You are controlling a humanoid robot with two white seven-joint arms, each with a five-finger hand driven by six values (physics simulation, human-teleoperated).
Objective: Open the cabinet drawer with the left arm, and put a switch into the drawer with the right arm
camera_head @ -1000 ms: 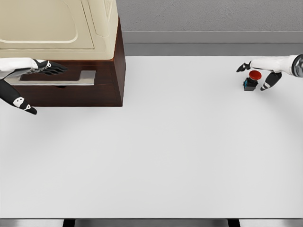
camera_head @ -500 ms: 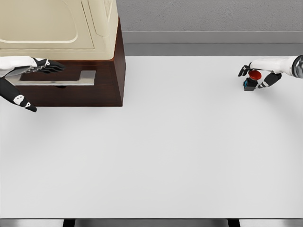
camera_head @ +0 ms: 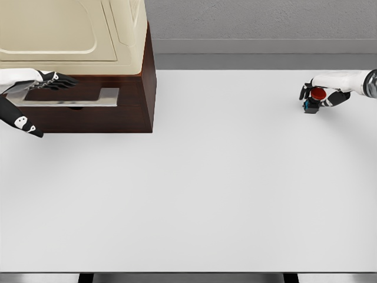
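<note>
Switch [camera_head: 314, 101] at the far right of the white worktop [camera_head: 224, 177], well apart from the cabinet [camera_head: 88, 71] at the far left. Small thing: round red cap on a dark squarish body with a hint of blue at the base. Probably light, rigid and hard plastic, not fragile, though small enough to tip or skid on the smooth matte worktop if nudged from one side only. Best taken by the squarish body below the cap, fingers on opposite flat faces; domed cap likely slippery and liable to depress under pressure.

Right robot hand [camera_head: 325, 92] curled around the switch, dark fingertips on both sides of the cap and body, apparently grasping it; firm contact hard to confirm at this size. Switch resting on the worktop, not yet lifted.

Left robot hand [camera_head: 44, 81] laid flat along the top of the drawer [camera_head: 76, 109], fingers extended toward the right, near the pale metallic handle plate [camera_head: 76, 97]; thumb lower, in front of the drawer face. Fingers relaxed rather than clenched, nothing held. Drawer apparently not yet pulled out, though hard to tell from above.

Cabinet base of dark glossy wood, boxy, sharp-edged; upper part cream, smooth, with moulded rounded panels. Grey textured wall [camera_head: 259, 23] behind.
</note>
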